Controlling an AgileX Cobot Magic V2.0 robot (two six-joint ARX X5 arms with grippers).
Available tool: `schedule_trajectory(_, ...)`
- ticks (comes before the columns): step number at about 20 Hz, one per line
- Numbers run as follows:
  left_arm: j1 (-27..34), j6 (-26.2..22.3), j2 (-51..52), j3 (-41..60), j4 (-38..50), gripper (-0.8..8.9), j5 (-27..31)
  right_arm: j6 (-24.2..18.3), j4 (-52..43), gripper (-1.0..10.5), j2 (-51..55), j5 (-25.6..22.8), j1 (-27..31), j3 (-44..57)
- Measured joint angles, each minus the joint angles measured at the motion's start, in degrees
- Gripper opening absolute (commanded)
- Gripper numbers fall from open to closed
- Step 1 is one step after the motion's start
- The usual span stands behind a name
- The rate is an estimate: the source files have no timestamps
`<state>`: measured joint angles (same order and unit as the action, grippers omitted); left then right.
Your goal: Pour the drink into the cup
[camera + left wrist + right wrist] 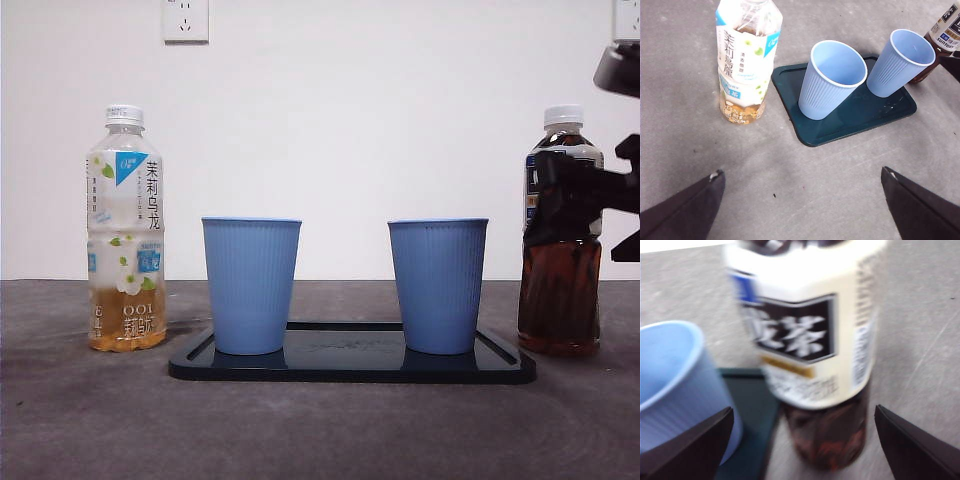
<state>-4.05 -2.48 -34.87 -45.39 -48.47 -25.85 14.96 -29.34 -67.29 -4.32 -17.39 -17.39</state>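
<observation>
A dark tea bottle (560, 290) with a white cap stands to the right of a dark tray (350, 365). My right gripper (600, 190) is at its label height, open, with a jaw on either side of the bottle (810, 340), not closed on it. Two blue cups stand on the tray: the right cup (438, 285) beside the dark bottle and the left cup (250, 285). My left gripper (801, 172) is open and empty, held above the table short of the tray (860, 120).
A pale jasmine tea bottle (125, 230), about a quarter full, stands left of the tray; it also shows in the left wrist view (745, 60). A white wall with a socket (185, 18) closes the back.
</observation>
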Motion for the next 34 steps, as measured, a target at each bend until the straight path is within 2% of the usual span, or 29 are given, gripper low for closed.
schedule_trajectory(8, 0.0, 0.0, 0.0, 0.0, 0.02, 5.01, 0.0, -1.29, -16.83, 4.5, -13.29, 1.33, 3.26, 0.0)
schedule_trajectory(14, 0.0, 0.0, 0.0, 0.0, 0.02, 5.01, 0.0, -1.68, -25.68, 4.5, -18.47, 1.62, 4.46, 0.0)
schedule_trajectory(19, 0.0, 0.0, 0.0, 0.0, 0.02, 5.01, 0.0, -1.7, -29.35, 3.0, -20.15, 1.81, 4.52, -0.02)
schedule_trajectory(23, 0.0, 0.0, 0.0, 0.0, 0.0, 5.01, 0.0, -2.71, -29.75, 1.6, -20.31, 1.79, 4.55, -0.04)
schedule_trajectory(28, 0.0, 0.0, 0.0, 0.0, 0.0, 5.01, 0.0, -3.26, -28.57, 1.4, -19.39, 2.89, 4.63, -0.04)
schedule_trajectory(34, 0.0, 0.0, 0.0, 0.0, 0.02, 5.01, 0.0, -4.5, -14.1, 1.4, -7.85, 1.38, 4.66, 0.33)
